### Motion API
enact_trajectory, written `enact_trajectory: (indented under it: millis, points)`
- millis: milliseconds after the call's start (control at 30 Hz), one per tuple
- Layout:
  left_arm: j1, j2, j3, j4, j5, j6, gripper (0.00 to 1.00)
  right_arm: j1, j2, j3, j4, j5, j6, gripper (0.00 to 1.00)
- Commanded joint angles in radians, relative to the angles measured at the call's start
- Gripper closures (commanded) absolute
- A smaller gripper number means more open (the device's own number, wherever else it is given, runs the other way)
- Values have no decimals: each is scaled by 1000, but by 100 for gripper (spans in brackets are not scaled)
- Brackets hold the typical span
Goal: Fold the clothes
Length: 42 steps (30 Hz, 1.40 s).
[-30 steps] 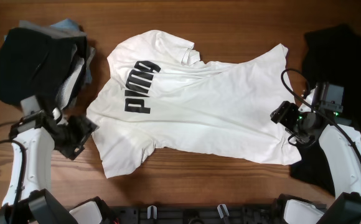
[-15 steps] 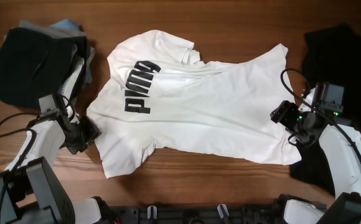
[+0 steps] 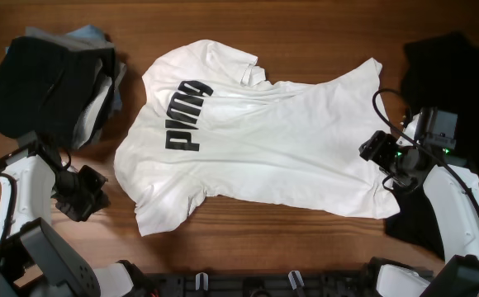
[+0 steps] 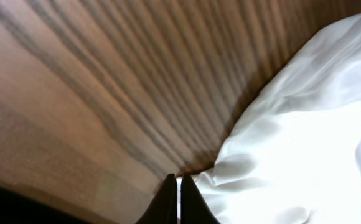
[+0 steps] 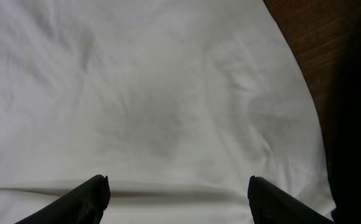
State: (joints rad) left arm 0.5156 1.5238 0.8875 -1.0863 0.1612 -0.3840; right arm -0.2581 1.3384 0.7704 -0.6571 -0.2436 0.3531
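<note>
The shirt [image 3: 264,157] is lying spread and rumpled mid-table [image 3: 305,25], no fold made yet, the left gripper [image 4: 177,183] pinching together on nothing visible beside its edge, the right gripper [image 5: 177,185] hanging wide apart over its hem, the black garment [image 3: 438,74] waiting.

overhead: top-down, whole table [image 3: 305,25] | wrists: close, angled down | shared: white T-shirt [image 3: 289,157]

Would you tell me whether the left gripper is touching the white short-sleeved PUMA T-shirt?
Apart. The overhead view shows bare wooden table between the shut left gripper and the white short-sleeved PUMA T-shirt.
</note>
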Motion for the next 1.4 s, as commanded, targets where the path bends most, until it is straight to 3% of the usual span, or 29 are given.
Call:
enact_trajectory:
  millis: [0,33,100,200,333,433,467,600,767,867,900,933,1033,1233,1367]
  points:
    - [-33,-11,8,69,82,72,49,-3,-13,18,3,-12,-14,23]
    - [-59,-9,2,99,81,94,38,-3,-13,18,3,-12,-13,23]
    - [-126,-7,-43,218,77,123,28,-3,-13,18,3,-12,-14,23]
    - [-193,10,-123,377,55,122,30,-3,-13,18,3,-12,-13,22]
    - [-195,29,-154,392,8,124,43,-3,-13,18,3,-12,-14,20]
    - [-195,31,-156,393,-21,123,87,-3,-13,18,3,-13,-13,20]
    - [-193,31,-156,392,-31,123,96,-3,-13,18,3,-12,-14,20]
    - [-164,21,-141,350,-34,123,96,-3,-13,18,1,-13,-21,20]
    - [-2,-9,45,84,-103,103,96,-3,-13,18,-2,-12,-21,20]
    - [35,-6,61,74,-69,126,96,-3,-13,18,-3,-13,-21,20]
    - [26,-5,60,76,-31,151,92,-3,-13,18,-4,-13,-21,20]
    - [4,-5,47,90,44,198,65,-3,-13,18,-5,-12,-21,19]
    - [-86,-5,-37,182,123,246,32,-3,-13,18,-5,-12,-21,19]
    - [-171,-3,-211,389,119,166,27,-3,-13,18,-5,-12,-21,19]
    - [-172,-3,-265,514,251,166,47,-3,-13,18,-4,-12,-21,19]
